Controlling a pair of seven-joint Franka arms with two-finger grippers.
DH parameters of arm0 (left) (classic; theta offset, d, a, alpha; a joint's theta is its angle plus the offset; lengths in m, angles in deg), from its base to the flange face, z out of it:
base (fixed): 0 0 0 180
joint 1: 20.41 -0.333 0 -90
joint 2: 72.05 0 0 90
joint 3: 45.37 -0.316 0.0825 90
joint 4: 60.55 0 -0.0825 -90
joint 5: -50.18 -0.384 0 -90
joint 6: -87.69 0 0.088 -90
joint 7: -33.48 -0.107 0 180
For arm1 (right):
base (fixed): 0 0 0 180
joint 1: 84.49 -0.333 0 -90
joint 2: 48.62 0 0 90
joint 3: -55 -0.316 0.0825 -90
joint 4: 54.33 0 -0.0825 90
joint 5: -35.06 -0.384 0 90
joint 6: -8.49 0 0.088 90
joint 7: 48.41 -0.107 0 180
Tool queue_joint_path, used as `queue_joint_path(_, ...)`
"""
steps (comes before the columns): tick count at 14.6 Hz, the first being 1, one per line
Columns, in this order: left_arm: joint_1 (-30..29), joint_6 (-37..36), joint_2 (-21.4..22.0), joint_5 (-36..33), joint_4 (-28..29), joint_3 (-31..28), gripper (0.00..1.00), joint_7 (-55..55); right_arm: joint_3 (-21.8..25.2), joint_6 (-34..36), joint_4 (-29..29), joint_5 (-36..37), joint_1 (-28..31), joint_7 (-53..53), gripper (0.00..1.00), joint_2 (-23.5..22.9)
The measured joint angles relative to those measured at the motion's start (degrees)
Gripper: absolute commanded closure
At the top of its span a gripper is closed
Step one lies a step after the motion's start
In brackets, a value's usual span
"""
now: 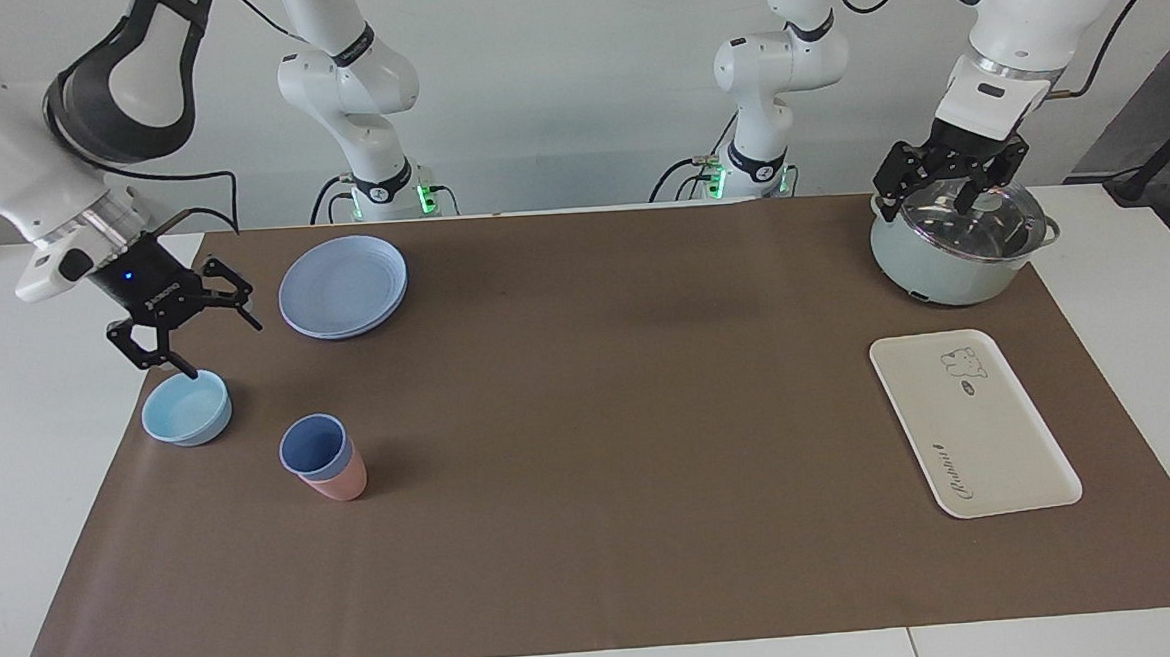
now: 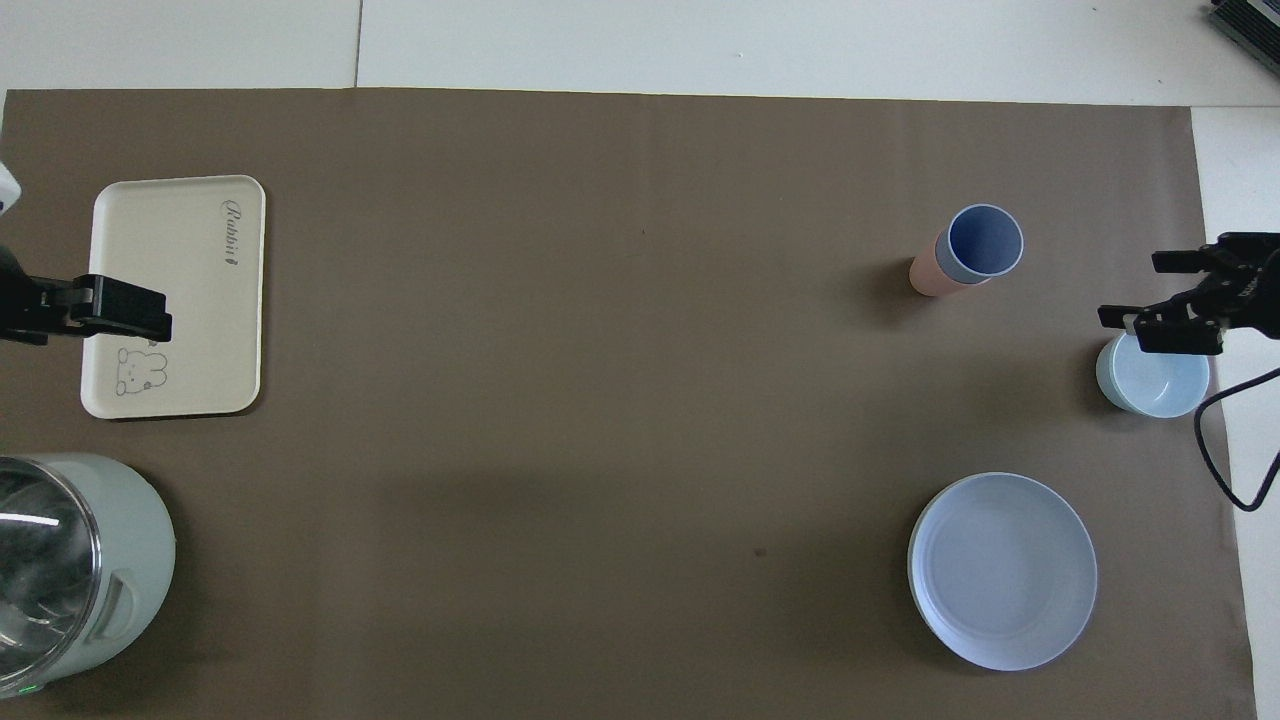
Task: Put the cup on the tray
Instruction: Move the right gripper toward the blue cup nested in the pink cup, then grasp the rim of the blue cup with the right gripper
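right tool (image 1: 217,343) open, left tool (image 1: 924,204) open

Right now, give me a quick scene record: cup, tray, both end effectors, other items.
cup: blue cup, upright, nested in a pink cup, toward the right arm's end
tray: cream tray, bare, toward the left arm's end
right end effector: open, holding nothing, over the mat by the light-blue bowl
left end effector: open, holding nothing, over the cream tray
other: blue plate, nearer the robots than the cup
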Motion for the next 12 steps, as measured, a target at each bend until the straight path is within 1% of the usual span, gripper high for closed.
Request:
queue_joint_path(2, 0.0, 0.0, 0.0, 0.0, 0.0, 0.0, 0.0, 0.0, 0.1, -1.0, -0.8, -7.3, 1.8, 10.6, 0.0, -3.6)
queue_joint_path(6, 0.0, 0.0, 0.0, 0.0, 0.0, 0.1, 0.0, 0.0, -0.1, -5.3, -3.1, -23.6, 1.7, 28.5, 0.0, -8.7)
queue_joint_path(9, 0.0, 0.0, 0.0, 0.0, 0.0, 0.4, 0.0, 0.0, -0.5, -6.1, -3.8, -32.4, 1.7, 37.8, 0.0, -11.9)
queue_joint_path(12, 0.0, 0.0, 0.0, 0.0, 0.0, 0.5, 0.0, 0.0, -0.6, -5.1, -4.1, -39.7, 1.7, 46.6, 0.0, -15.4)
